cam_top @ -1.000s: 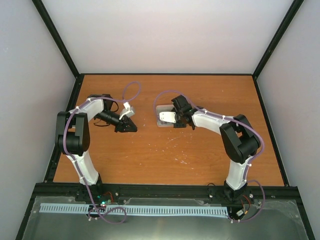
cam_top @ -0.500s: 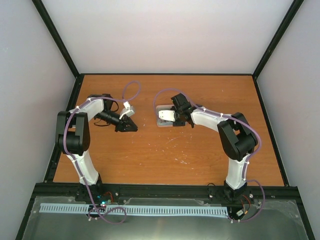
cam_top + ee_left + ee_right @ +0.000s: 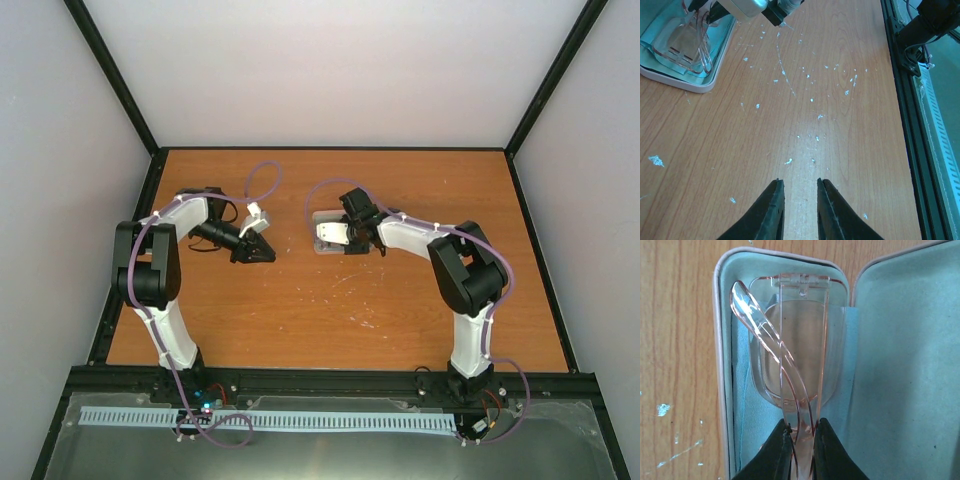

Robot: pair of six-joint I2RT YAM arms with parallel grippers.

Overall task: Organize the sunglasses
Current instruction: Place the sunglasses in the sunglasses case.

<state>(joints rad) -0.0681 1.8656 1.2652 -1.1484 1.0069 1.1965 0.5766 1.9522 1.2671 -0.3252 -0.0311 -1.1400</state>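
Right hand [image 3: 802, 424] clenched on the sunglasses [image 3: 795, 345], fingers pinching the thin clear-amber arms where they run together at the near end. Sunglasses folded, lying in the left half of the open pale grey case [image 3: 721, 365], on top of a light blue cloth [image 3: 741, 410]. Far end of the frame sits just inside the case's far wall. One curved arm sweeps up-left, tip close to the rim at the rounded corner; touching or not, cannot tell. A strip of cloth shows between lens and left wall. Case lid [image 3: 905, 365] lies open on the right, teal lining up, hinge line just beside the frame's right edge. Bare wood table [image 3: 680, 340] beyond the case's left rim, scuffed with white flecks. Left hand [image 3: 799, 184] released: fingers a narrow gap apart, nothing between them, hovering over bare table. In its wrist view the case shows at upper left, well apart from the fingertips, open flecked wood between. A black rail [image 3: 902, 100] bounds the table on the right of that view. Top view: case sits mid-table toward the back, left hand beside it on the left with a gap of wood between, right arm reaching in from the right. Wide bare wood in front of the case toward the arm bases and off to the right. Black frame posts and pale walls [image 3: 330, 70] close the table at back and sides.
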